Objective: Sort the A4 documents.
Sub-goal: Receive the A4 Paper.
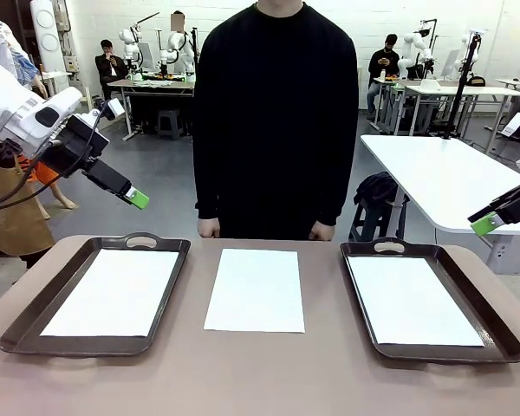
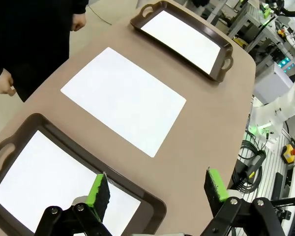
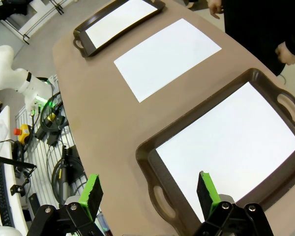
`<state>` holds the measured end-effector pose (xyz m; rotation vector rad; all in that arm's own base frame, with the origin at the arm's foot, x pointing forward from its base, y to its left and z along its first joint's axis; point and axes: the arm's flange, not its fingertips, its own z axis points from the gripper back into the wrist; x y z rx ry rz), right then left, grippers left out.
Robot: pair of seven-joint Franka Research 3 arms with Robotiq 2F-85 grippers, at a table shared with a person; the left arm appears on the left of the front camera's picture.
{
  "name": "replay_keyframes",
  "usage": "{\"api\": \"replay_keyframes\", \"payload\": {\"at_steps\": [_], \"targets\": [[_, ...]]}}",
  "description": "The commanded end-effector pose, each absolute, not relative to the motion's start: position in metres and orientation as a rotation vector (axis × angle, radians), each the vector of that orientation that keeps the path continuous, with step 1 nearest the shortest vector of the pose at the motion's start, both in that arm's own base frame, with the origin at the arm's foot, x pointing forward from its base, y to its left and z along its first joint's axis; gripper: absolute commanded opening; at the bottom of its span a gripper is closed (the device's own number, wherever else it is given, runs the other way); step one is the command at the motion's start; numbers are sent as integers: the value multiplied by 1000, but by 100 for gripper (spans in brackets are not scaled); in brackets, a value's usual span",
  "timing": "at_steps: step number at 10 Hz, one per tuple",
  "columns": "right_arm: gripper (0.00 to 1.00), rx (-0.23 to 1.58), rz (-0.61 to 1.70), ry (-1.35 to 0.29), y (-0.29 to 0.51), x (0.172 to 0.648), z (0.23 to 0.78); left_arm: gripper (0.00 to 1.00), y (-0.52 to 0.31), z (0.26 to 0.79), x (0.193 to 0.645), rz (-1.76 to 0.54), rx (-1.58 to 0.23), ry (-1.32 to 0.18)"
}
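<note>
Counting three A4 documents: all plain white, thin, blank-looking, lying flat with no curl or crease to make out.

Find the middle sheet (image 1: 254, 290) bare on the brown table (image 1: 243, 373), between the two trays and touching neither, one short edge toward the person (image 1: 276, 113) at the far side. Find the second sheet (image 1: 113, 292) inside the left tray (image 1: 36, 305) — dark brown, with a handle cut-out at each end — somewhat smaller than the tray's floor, leaving a brown margin all round. Same for the third sheet (image 1: 413, 300) in the right tray (image 1: 478, 296), square to the rim.

Up in the air at the table's left, the left gripper (image 1: 137, 198): spread wide, green pads well apart, grasping nothing, touching nothing. From its own wrist view (image 2: 157, 189), looking down past the near corner of the left tray, with the middle sheet farther on.

At the front view's right edge, the right gripper (image 1: 484, 224) — also raised off the table and released. In its wrist view (image 3: 150, 189), fingers far apart above the right tray's near end, nothing between them.

Person's hands (image 1: 209, 228) hanging at the table's far edge, apart from every sheet.
</note>
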<state>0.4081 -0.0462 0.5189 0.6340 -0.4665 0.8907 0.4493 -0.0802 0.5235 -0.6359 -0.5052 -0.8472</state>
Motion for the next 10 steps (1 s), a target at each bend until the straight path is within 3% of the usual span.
{"api": "replay_keyframes", "payload": {"at_steps": [1,10], "targets": [[100,633,896,-463,-47,407,519,100,-78,528,449,-872,-646,-533],[100,633,896,-463,-47,407,519,100,-80,529,449,-849,-634,-516]]}}
